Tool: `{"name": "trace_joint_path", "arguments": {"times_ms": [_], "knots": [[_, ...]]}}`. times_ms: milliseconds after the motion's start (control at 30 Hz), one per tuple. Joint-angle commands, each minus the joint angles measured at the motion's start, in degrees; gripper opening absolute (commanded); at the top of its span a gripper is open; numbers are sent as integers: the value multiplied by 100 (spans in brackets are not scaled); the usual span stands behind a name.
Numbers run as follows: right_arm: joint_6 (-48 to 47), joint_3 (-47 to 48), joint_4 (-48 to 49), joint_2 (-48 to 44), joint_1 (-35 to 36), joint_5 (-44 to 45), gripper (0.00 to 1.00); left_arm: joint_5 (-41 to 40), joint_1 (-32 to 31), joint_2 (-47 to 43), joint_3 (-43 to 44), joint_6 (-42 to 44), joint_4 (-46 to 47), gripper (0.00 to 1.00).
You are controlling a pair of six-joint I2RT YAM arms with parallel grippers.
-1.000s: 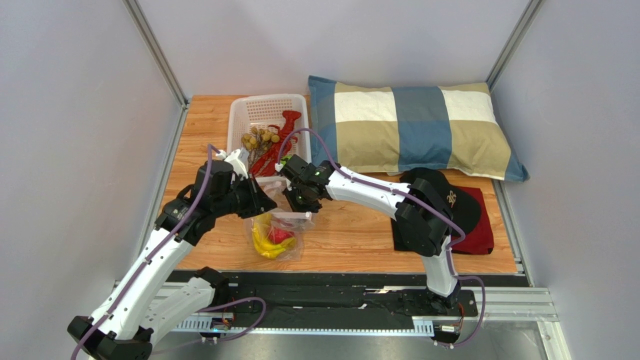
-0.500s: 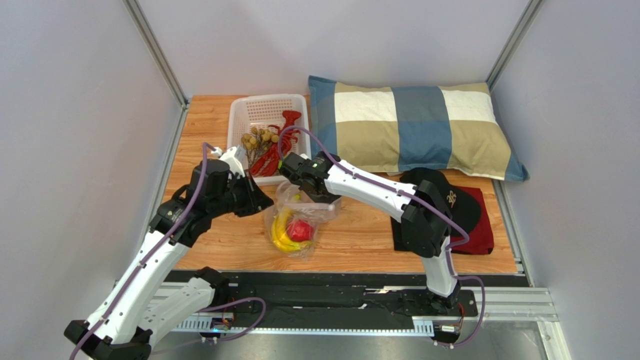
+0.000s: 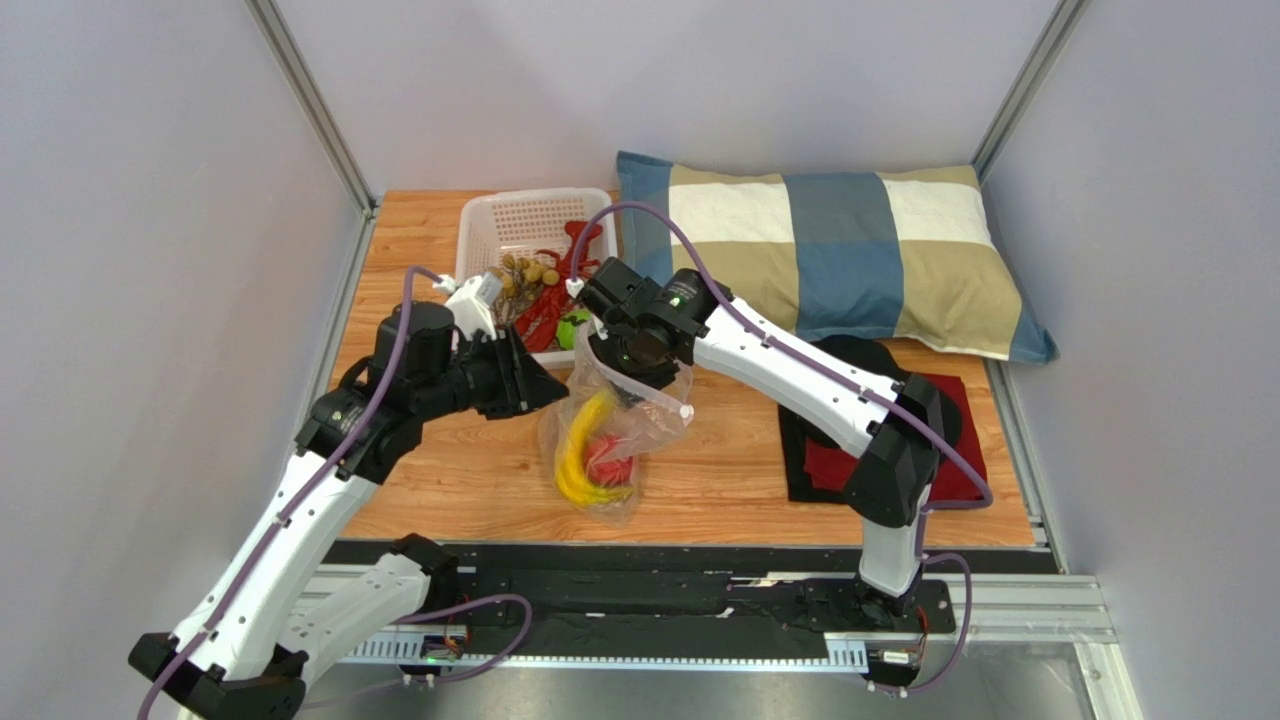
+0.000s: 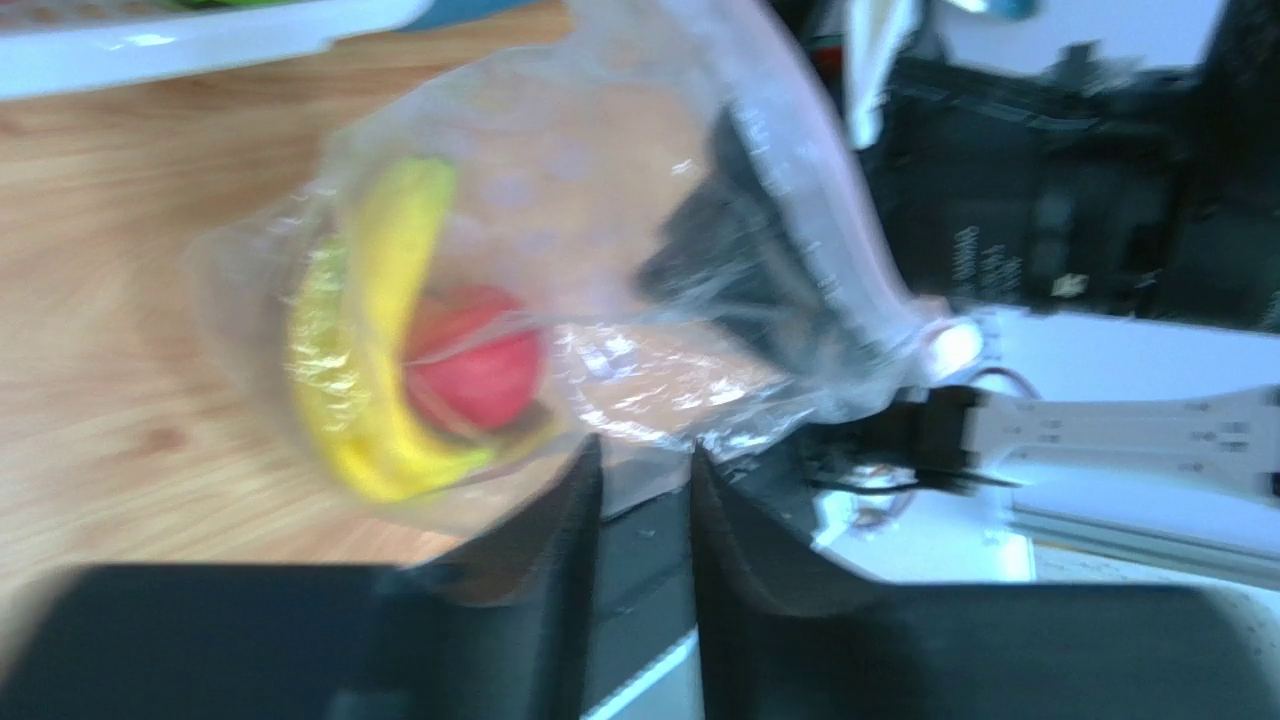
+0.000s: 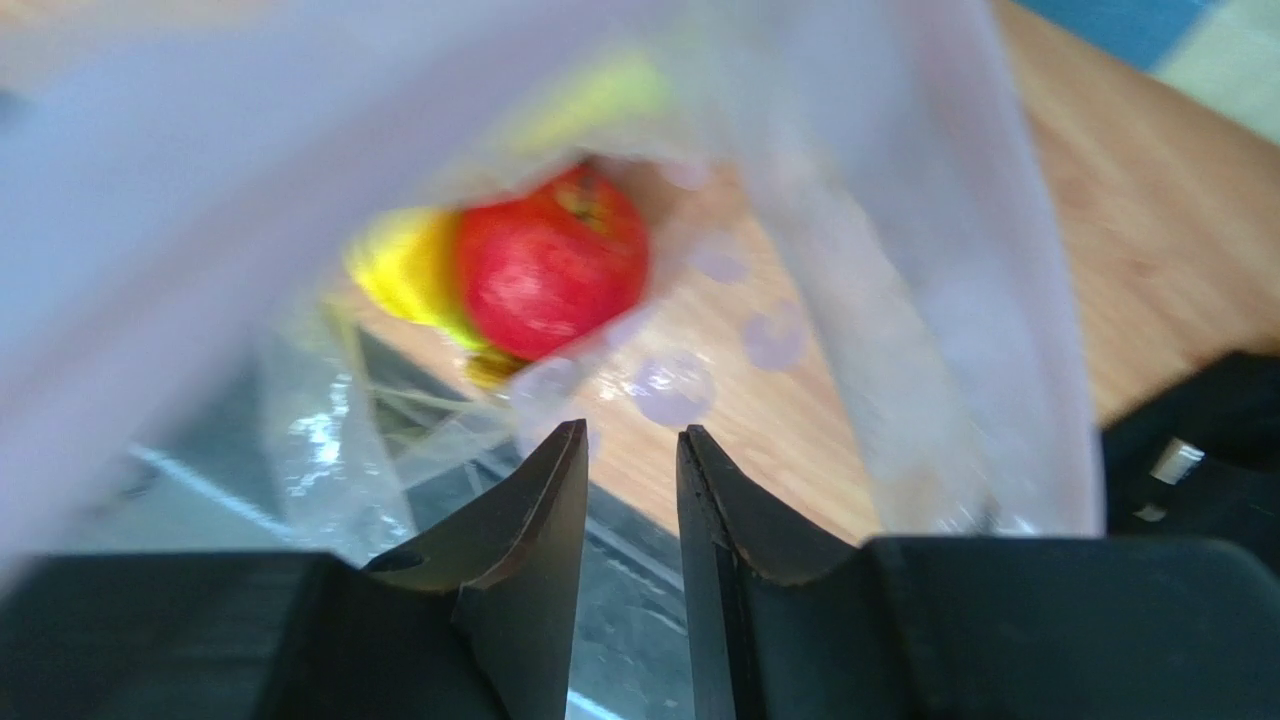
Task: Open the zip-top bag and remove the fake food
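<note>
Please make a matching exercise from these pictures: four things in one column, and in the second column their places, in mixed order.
1 banana bunch
2 white basket
3 pillow
4 dark red cloth

A far left of the table
B inside the zip-top bag
C near right of the table
D far right of the table

Pairs: 1-B, 2-A, 3-D, 4-C

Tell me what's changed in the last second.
Both arms swung up and away from the near edge, drawing the clear dotted zip-top plastic bag rightward and taller with the right tool's fingers inside its mouth and the left tool beside it. The yellow toy banana bunch and red round toy fruit remain inside. The white mesh basket and checked pillow stayed put.
</note>
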Motion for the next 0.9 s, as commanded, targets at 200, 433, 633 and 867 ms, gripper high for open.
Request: {"name": "trace_joint_path", "arguments": {"times_ms": [200,433,633,867], "knots": [[1314,-530,1383,-601,-102,-2139,28,1097,9,145,530,-195,718,84],[1621,-662,1427,-663,-93,-2139,0,650,9,215,319,-669,648,97],[1876,-697,1410,-671,-84,-1963,0,623,9,698,547,-669,691,92],[1921,-619,919,-452,-14,-1402,0,825,9,883,600,-731,1061,99]]}}
